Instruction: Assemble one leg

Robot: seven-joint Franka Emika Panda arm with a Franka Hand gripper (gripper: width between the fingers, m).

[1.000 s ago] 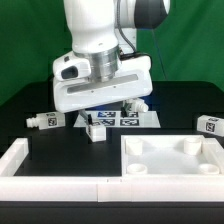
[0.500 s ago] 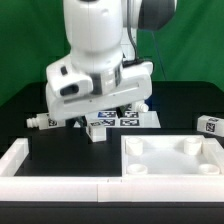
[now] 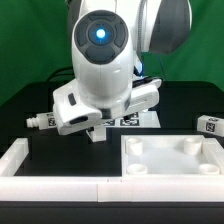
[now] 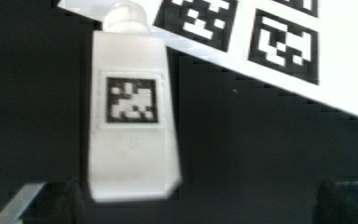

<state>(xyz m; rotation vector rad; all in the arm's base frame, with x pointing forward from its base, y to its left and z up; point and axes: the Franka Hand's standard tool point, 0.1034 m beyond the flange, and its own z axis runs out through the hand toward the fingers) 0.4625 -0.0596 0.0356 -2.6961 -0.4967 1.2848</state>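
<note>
In the wrist view a white leg (image 4: 131,110) with a black-and-white tag lies lengthwise on the black table, its narrow end toward the marker board (image 4: 274,40). My gripper (image 4: 194,205) is open. Its dark fingers (image 4: 43,205) stand wide apart at either side, and the leg's blunt end lies between them, close to one finger. In the exterior view the hand's white body (image 3: 100,100) hangs low over the table and hides the fingers. A leg (image 3: 95,134) shows just under it. Another leg (image 3: 40,121) lies to the exterior view's left.
A large white panel with round sockets (image 3: 170,158) lies at the front right of the exterior view. A white raised border (image 3: 20,158) runs along the front left. A further leg (image 3: 210,125) lies at the far right. The marker board (image 3: 143,120) lies behind the hand.
The wrist has turned, with the hand staying at about the same height over the legs by the marker board. No part has moved.
</note>
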